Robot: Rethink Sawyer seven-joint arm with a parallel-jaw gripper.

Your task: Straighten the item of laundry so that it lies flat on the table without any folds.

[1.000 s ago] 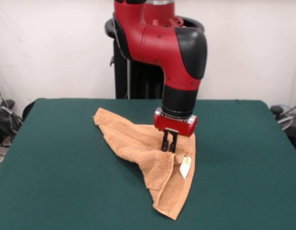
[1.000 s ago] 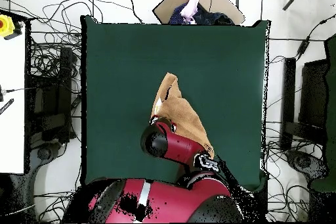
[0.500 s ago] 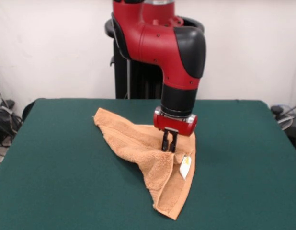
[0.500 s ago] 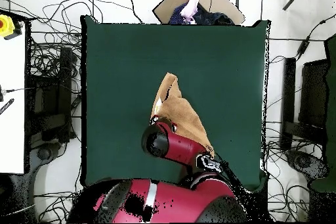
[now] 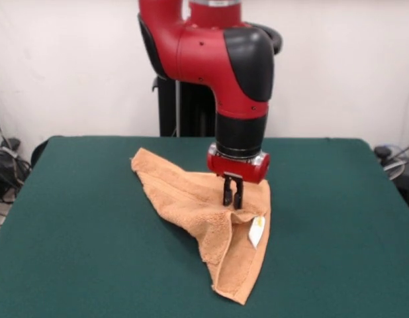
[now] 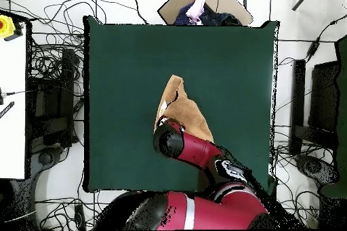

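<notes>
Dark green felt surface [image 5: 92, 252] carries a crumpled, folded orange-tan terry-cloth towel [image 5: 191, 199] near its middle, white tag [image 5: 257, 230] showing. Red and black arm's tool [image 5: 232, 202] stands pinched together on a raised fold.

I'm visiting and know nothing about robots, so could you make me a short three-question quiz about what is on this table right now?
1. True or false: the orange-tan towel lies flat with no folds.
2. The small white tag in the front view sits: A) at the towel's far left corner; B) on the towel's right edge, just below the gripper; C) on the bare green table.
3. What is directly under the gripper's fingertips?

Key: 1. False: it is bunched, with a fold running toward its near corner. 2. B. 3. The towel, near its middle.
</notes>
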